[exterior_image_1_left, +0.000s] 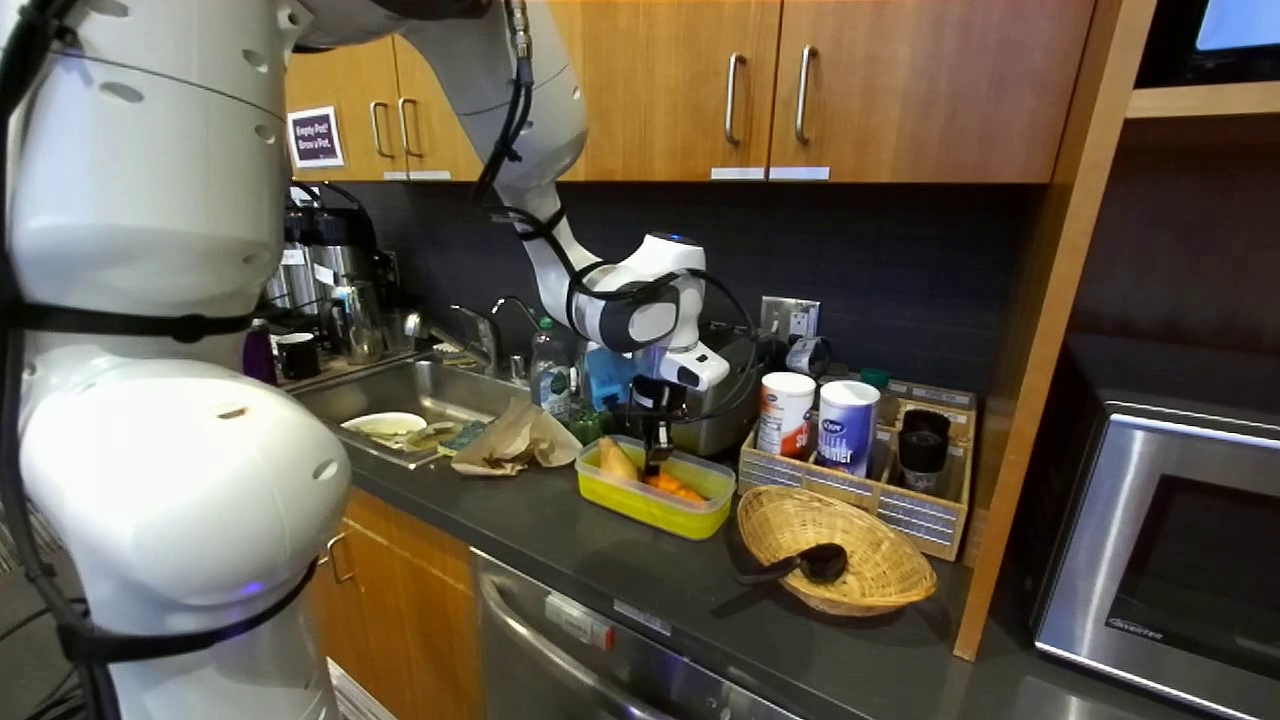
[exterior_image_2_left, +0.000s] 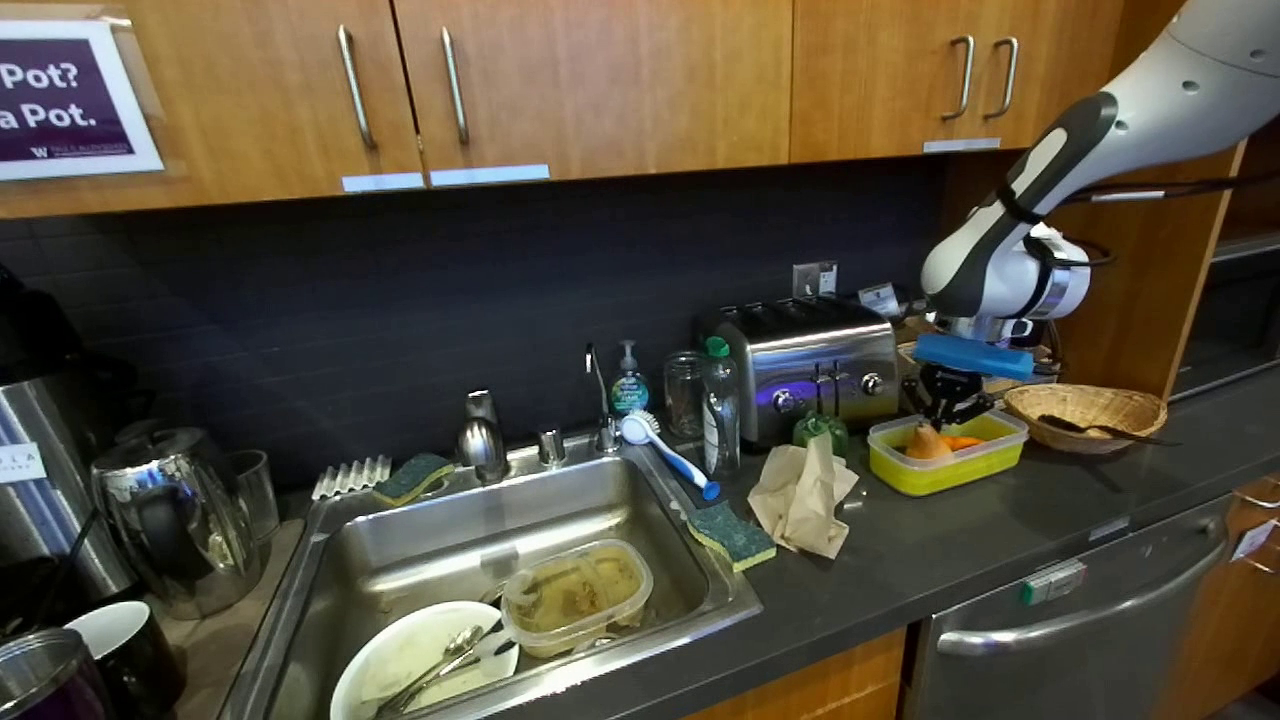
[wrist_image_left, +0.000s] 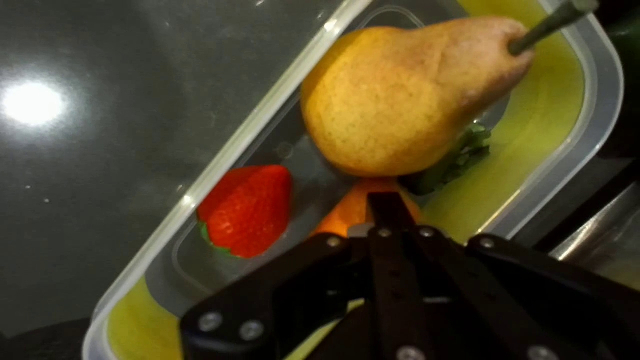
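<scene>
Our gripper (wrist_image_left: 387, 207) points down into a plastic box (exterior_image_1_left: 650, 507), its black fingers pressed together; I cannot tell if any food is pinched there. On the dark counter (exterior_image_1_left: 660, 570), a shiny toaster (exterior_image_2_left: 830, 360) stands near, and a straw basket (exterior_image_1_left: 800, 520) sits just beside the box. The box has yellow sides and a see-through rim. Inside, I see a fat golden pear (wrist_image_left: 395, 100) on its side, a bit pink near its stem. Just beside it is a smooth orange thing (wrist_image_left: 350, 210), partly hidden by the fingers. A little shiny red strawberry (wrist_image_left: 252, 210) shows some green.
</scene>
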